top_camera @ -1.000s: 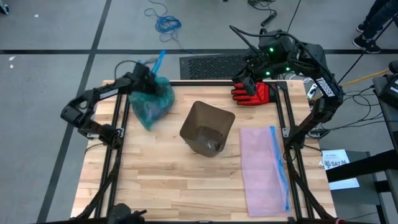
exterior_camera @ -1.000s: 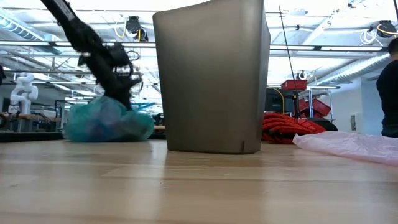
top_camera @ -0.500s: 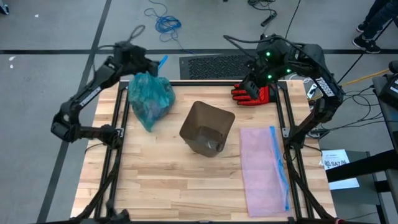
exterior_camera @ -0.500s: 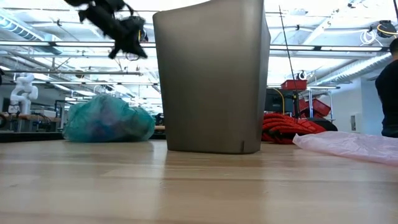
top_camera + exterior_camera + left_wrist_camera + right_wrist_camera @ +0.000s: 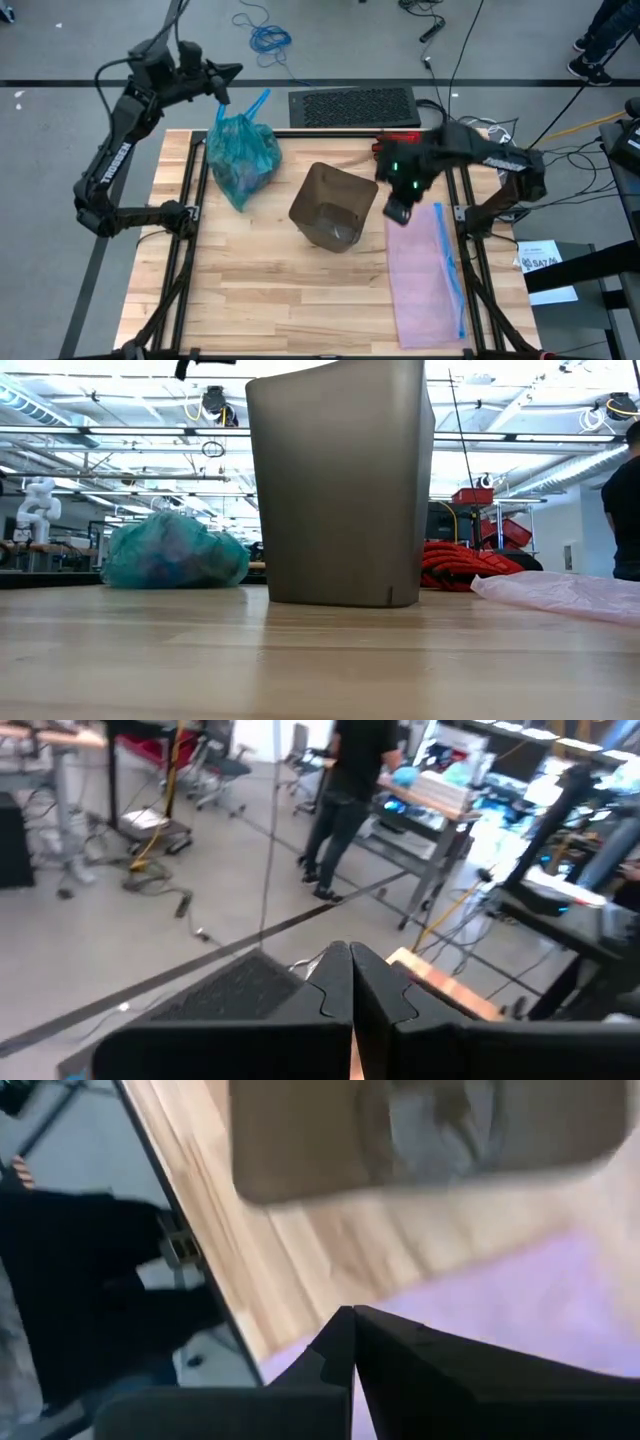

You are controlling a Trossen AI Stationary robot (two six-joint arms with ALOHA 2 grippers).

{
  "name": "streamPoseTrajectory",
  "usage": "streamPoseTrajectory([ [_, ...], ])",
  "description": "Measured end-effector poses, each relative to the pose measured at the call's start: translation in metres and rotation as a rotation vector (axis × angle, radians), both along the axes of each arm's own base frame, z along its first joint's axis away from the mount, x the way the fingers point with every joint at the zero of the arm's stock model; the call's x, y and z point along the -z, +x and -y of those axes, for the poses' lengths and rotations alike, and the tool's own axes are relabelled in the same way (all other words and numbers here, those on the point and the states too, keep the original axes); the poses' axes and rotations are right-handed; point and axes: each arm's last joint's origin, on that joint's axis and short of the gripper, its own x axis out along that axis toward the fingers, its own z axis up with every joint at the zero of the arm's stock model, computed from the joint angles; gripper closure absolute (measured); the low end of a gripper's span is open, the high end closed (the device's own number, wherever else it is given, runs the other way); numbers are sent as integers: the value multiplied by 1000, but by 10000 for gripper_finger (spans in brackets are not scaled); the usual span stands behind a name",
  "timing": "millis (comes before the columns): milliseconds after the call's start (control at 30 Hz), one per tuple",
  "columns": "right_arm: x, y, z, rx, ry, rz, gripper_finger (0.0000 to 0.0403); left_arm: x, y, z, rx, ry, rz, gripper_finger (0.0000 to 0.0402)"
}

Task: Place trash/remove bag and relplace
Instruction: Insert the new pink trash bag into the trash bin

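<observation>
The bag lies knotted (low view misses both arms); left fingers and right fingers pressed together, empty.

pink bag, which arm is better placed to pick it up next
Likely the right: its shut pincer hangs over the pink bag's far end beside the bin. The left pincer is off beyond the table's far left corner.

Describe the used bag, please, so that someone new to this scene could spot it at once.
Start at the brown bin standing mid-table. Toward the left arm's side, near the far edge, sits a bulging bag, gathered at the top. It is crinkly teal-green plastic, full and rounded, whereas the pink bag on the bin's other side lies flat and has a blue strip.
</observation>
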Motion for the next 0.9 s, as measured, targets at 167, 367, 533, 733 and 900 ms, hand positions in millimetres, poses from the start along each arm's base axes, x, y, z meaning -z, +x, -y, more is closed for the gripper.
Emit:
streamPoseTrajectory([
  [167, 23, -14, -46, 61, 45, -152, 403, -15, -3, 8, 43, 35, 26, 402],
  [367, 53, -27, -108, 168, 138, -252, 403, -22, -5, 13, 73, 44, 32, 402],
  [533, 78, -37, -147, 333, 203, -363, 402, -21, -4, 13, 113, 39, 28, 402],
  [733, 114, -60, -168, 549, 136, -557, 356, -18, 0, 8, 148, 19, 23, 402],
  [900, 143, -76, -173, 631, 43, -647, 270, -16, 2, 5, 153, 4, 22, 402],
])
